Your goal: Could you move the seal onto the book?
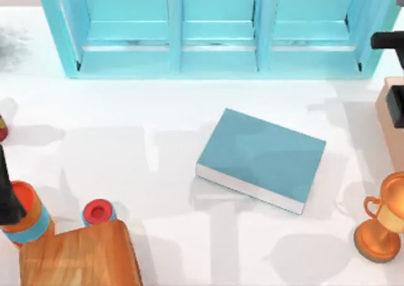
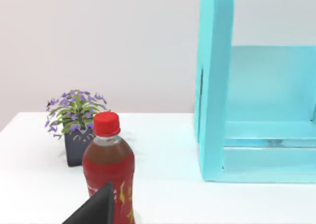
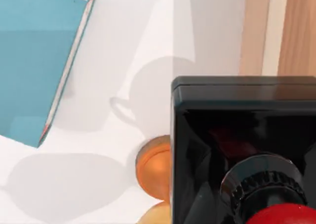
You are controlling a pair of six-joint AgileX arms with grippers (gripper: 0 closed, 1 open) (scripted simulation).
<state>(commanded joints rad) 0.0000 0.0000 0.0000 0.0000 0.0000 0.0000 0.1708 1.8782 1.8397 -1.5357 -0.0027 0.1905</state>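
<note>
The teal-blue book lies flat at the middle of the table, its white page edges facing the front; its corner also shows in the right wrist view. The seal, a black square block with a glossy red knob, hangs close under the right wrist camera, above the table and the trophy. In the top view the seal is at the right edge, well to the right of the book. My right gripper is shut on it. My left gripper is parked at the left edge.
A teal shelf unit spans the back. At the front left are an orange cylinder with a blue band, a small blue cylinder with a red top and a wooden board. A golden trophy and a tan block stand at right. A red-capped bottle and a potted plant are far left.
</note>
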